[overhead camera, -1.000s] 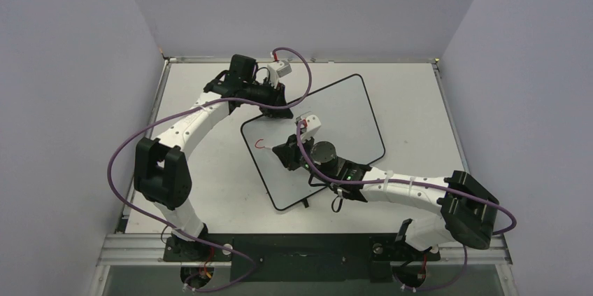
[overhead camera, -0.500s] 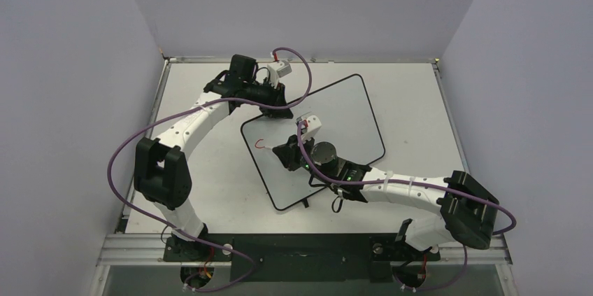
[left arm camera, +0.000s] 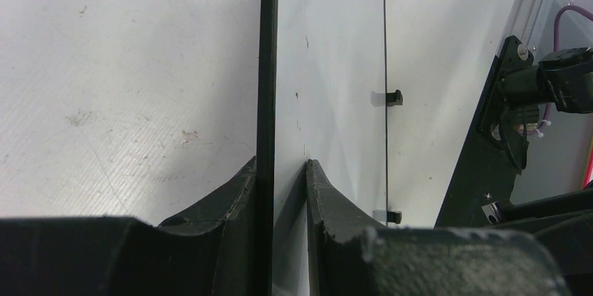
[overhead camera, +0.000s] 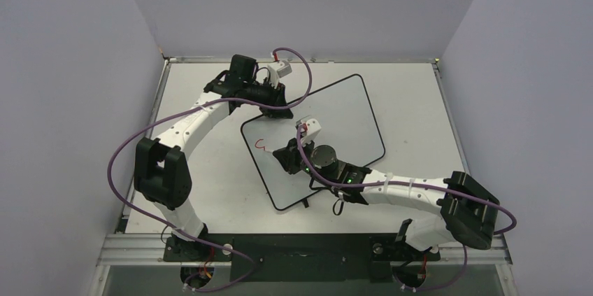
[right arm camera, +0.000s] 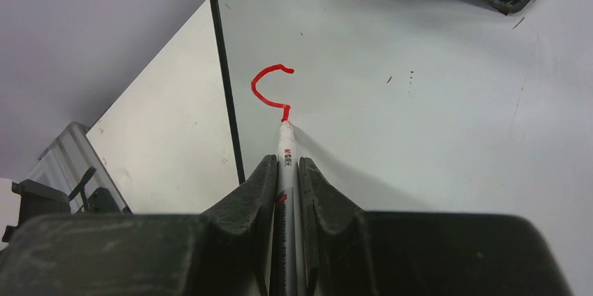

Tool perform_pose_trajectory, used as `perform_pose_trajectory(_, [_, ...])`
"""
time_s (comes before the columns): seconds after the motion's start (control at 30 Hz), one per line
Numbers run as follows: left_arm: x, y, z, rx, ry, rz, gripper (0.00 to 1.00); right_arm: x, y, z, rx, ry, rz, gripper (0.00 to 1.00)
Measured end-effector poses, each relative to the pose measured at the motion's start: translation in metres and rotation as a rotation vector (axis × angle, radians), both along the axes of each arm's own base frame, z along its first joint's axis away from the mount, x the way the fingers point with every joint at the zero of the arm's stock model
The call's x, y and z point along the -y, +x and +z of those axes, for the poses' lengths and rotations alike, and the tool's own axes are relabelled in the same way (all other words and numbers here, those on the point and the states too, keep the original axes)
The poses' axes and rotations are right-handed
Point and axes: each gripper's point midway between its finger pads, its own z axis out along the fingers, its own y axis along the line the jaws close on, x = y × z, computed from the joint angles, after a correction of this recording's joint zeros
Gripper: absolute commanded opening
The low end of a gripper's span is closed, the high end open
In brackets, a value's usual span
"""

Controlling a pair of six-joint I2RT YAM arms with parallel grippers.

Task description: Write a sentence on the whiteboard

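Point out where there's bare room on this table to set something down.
Widest bare patch: table right of the whiteboard, beyond the right arm. A smaller one lies between the left arm and the board's near-left edge. Crowded: the board's left corner, where the left claw clamps the edge and the right claw holds the marker.

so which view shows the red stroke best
Right wrist: the red stroke sits large and centred, the marker tip at its lower end. Top external shows it only as a tiny mark on the whiteboard. Left wrist shows none of it.
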Motion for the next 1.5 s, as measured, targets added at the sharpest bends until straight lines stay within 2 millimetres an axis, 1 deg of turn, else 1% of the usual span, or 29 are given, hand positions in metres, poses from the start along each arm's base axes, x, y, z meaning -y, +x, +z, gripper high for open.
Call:
perform_pose_trajectory(0.3, [0.0,0.0,0.0,0.002,0.002,0.0,0.0,-0.001,-0.004,-0.003,-0.005,-0.006,0.009,0.0])
perform_pose_trajectory(0.47, [0.0,0.0,0.0,0.004,0.003,-0.001,0.0,-0.004,-0.011,-0.006,-0.012,-0.018,0.025,0.0])
perform_pose_trajectory(0.7, [0.0,0.0,0.0,0.008,0.004,-0.004,0.0,-0.014,-0.019,-0.011,-0.02,-0.027,0.064,0.0])
perform_pose_trajectory(0.87, [0.0,0.001,0.0,0.011,0.004,-0.005,0.0,-0.023,-0.017,-0.006,-0.015,-0.034,0.08,0.0])
perform_pose_trajectory(0.97, [0.0,0.001,0.0,0.011,0.004,-0.005,0.0,-0.03,-0.014,0.002,-0.006,-0.04,0.087,0.0])
perform_pose_trajectory(1.07, [0.0,0.0,0.0,0.01,0.004,-0.005,0.0,-0.032,-0.012,0.008,0.007,-0.053,0.087,0.0])
perform_pose_trajectory(1.13, [0.001,0.0,0.0,0.01,0.004,-0.006,0.0,-0.031,-0.011,0.009,0.012,-0.063,0.083,0.0])
perform_pose_trajectory(1.23, [0.001,0.0,-0.001,0.009,0.005,-0.005,0.0,-0.023,-0.009,0.011,0.019,-0.085,0.067,0.0])
perform_pose_trajectory(1.43, [0.001,-0.001,-0.001,0.008,0.006,-0.005,0.0,0.006,0.003,0.031,0.048,-0.067,-0.015,0.0])
perform_pose_trajectory(1.5, [0.001,-0.001,-0.001,0.008,0.006,-0.005,0.0,0.016,0.01,0.035,0.053,-0.059,-0.045,0.0])
